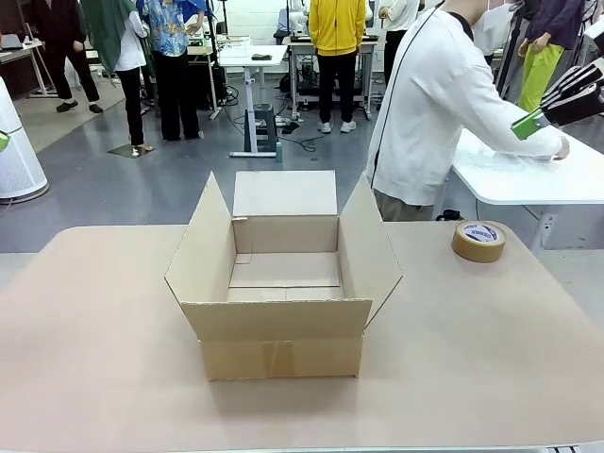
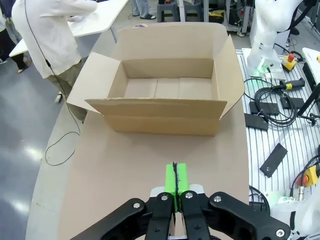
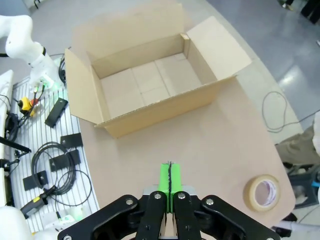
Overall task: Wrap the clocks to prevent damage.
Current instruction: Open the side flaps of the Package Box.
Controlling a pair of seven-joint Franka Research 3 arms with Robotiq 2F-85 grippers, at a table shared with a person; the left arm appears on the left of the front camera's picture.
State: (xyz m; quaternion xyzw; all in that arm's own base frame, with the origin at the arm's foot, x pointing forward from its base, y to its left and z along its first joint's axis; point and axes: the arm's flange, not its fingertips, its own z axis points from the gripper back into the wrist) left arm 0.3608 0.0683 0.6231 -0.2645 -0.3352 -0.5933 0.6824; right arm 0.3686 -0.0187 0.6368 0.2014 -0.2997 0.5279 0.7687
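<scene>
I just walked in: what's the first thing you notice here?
A big open cardboard box sits in the middle of the table, flaps spread wide. A roll of brown tape lies at the table's far right, and behind it a person in white leans over another table.

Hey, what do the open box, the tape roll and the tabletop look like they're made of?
Box: brown cardboard, matte, judging by its folded flaps and raw edges. Roll of tape: tan, slightly glossy band, probably packing tape, on a white printed core. Tabletop: smooth, matte, beige sheet, maybe laminate; unclear.
</scene>
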